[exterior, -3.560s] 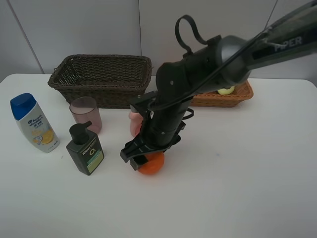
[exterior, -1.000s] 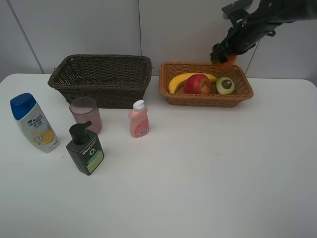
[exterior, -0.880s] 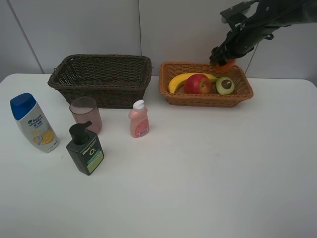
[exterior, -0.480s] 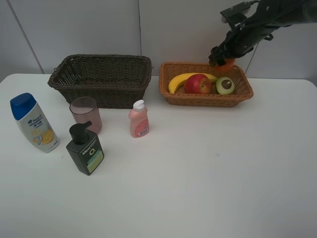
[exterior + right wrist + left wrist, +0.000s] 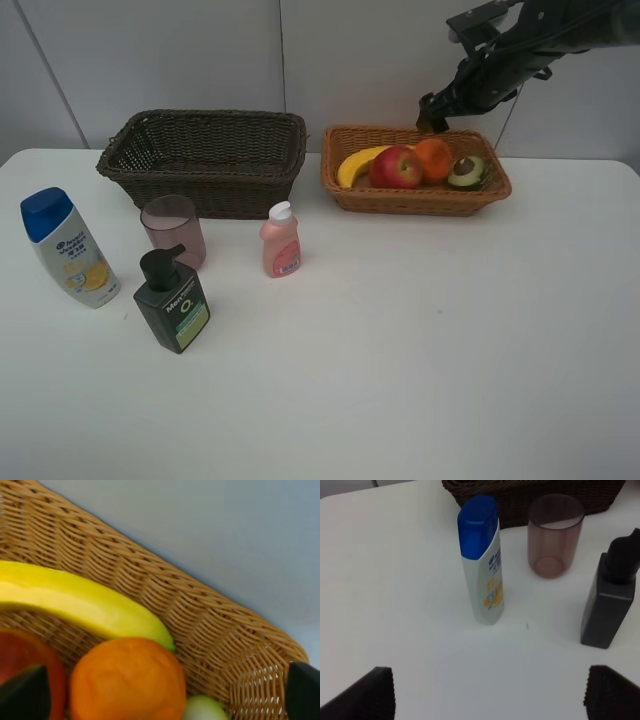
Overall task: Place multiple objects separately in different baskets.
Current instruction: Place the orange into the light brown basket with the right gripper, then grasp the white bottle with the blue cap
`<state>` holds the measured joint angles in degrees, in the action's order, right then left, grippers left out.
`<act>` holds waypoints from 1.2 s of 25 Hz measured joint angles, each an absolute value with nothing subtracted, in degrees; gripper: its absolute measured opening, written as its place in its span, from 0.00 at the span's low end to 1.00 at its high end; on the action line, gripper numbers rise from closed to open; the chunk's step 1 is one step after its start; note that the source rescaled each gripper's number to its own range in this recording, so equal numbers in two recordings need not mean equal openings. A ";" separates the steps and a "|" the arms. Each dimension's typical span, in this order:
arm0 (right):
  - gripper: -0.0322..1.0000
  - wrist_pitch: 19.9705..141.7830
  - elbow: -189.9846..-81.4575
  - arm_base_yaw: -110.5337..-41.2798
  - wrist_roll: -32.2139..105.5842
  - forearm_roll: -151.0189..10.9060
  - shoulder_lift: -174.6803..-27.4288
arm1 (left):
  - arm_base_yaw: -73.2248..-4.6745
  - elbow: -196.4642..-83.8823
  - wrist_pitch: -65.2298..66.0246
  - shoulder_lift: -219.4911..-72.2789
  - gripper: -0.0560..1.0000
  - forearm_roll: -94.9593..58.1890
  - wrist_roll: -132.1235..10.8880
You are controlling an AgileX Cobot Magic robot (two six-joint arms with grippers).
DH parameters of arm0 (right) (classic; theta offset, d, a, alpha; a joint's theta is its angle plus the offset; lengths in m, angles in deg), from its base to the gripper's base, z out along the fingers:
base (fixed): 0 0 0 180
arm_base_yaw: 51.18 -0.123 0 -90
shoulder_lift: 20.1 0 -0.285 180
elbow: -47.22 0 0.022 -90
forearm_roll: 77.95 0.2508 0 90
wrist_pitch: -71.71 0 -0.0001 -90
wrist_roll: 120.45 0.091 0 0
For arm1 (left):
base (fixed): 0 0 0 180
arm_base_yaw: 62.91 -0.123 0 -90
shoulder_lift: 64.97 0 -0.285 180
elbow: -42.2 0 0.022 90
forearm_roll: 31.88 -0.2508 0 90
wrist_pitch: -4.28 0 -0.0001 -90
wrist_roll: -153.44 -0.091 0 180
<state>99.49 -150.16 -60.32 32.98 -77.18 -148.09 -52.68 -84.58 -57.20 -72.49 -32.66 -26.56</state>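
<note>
The right gripper [image 5: 436, 106] is hanging just above the far rim of the light orange-tan basket [image 5: 420, 205], at the far right of the white table [image 5: 420, 340]. Its fingers are standing wide apart and gripping nothing. Right under it the orange [image 5: 434, 158] is lying inside that basket, between the red apple [image 5: 397, 167] on its left and the avocado half [image 5: 466, 172] on its right, which is resting at the basket's right end with its cut face showing. The yellow banana [image 5: 352, 167] is lying along the left part of the same basket, running behind the apple towards the orange.

To the left, the deep dark brown basket [image 5: 205, 160] is sitting at the far side of the table. Nearer than it, the pink translucent cup [image 5: 174, 231] is standing upright, with the dark pump bottle [image 5: 171, 300] just nearer still. The small pink bottle [image 5: 280, 240] is standing to the cup's right, and the white blue-capped shampoo bottle [image 5: 67, 248] is standing upright at the far left.

The left gripper [image 5: 490, 697] is hovering over the near left of the table, facing the shampoo bottle, cup and pump bottle. Its fingers are spread wide and holding nothing.
</note>
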 joint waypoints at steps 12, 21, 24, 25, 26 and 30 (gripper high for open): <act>1.00 99.43 -150.16 -60.32 32.98 -77.18 -148.09 | -52.68 -84.58 -57.20 -72.49 1.00 -32.66 -26.56; 1.00 99.23 -150.16 -60.32 32.98 -77.18 -148.09 | -52.68 -84.58 -57.20 -72.49 1.00 -32.66 -26.56; 1.00 99.23 -150.16 -60.32 33.07 -77.18 -148.09 | -52.68 -84.58 -57.20 -72.49 1.00 -32.66 -26.56; 1.00 99.29 -150.16 -60.32 33.24 -77.18 -148.04 | -52.68 -84.58 -57.20 -72.49 1.00 -32.66 -26.56; 1.00 99.47 -150.16 -60.32 33.68 -77.18 -147.98 | -52.68 -84.58 -57.20 -72.49 1.00 -32.66 -26.56; 1.00 102.20 -150.16 -60.32 37.60 -77.18 -146.18 | -52.68 -84.58 -57.20 -72.49 1.00 -32.66 -26.56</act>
<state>102.20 -150.16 -60.32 37.60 -77.18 -146.18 -52.68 -84.58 -57.20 -72.49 -32.66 -26.56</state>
